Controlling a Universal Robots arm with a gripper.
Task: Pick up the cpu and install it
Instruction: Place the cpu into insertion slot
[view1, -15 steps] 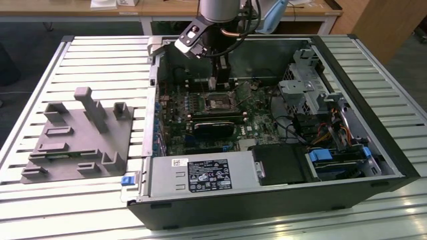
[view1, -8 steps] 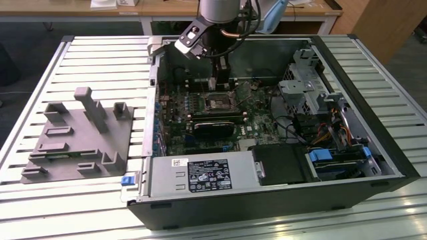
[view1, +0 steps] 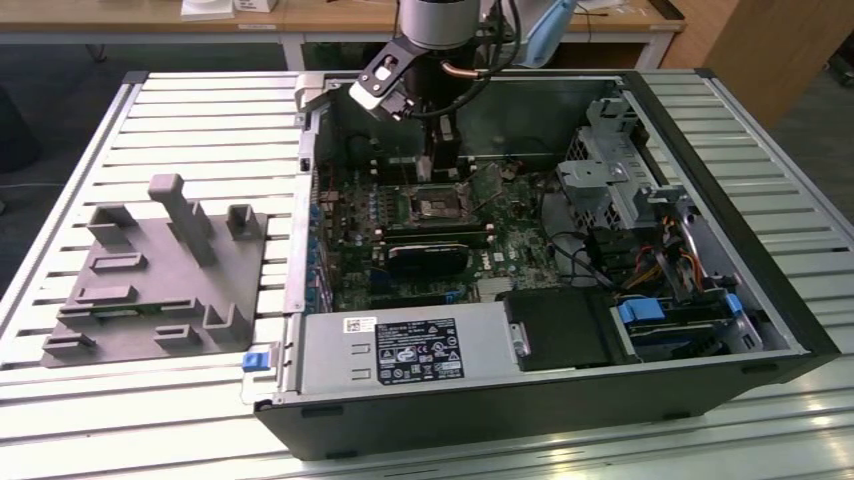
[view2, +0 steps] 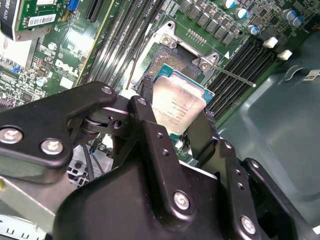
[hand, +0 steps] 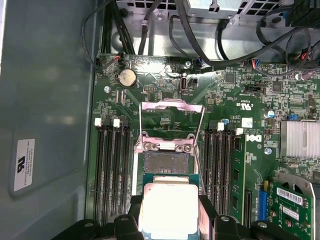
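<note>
My gripper (view1: 442, 172) reaches down into the open computer case (view1: 694, 130), just above the motherboard's socket (view1: 438, 207). It is shut on the cpu (view2: 179, 106), a small square chip with a dull silver top and green edge. In both wrist views the black fingers (view2: 146, 112) clamp the cpu (hand: 169, 207) by two opposite sides. The chip hangs a little above and to one side of the socket (hand: 166, 161), apart from it. The socket's metal load plate (hand: 171, 122) stands flipped open, leaving the dark contact field bare.
Black memory slots (hand: 112, 170) flank the socket on both sides. An expansion card (view1: 430, 255) lies beside the socket, with the power supply (view1: 400, 352) and drive cage (view1: 607, 180) further off. Cables (hand: 200, 35) run along the case wall. A grey plastic fixture (view1: 154, 270) sits on the slatted table at the exterior view's left.
</note>
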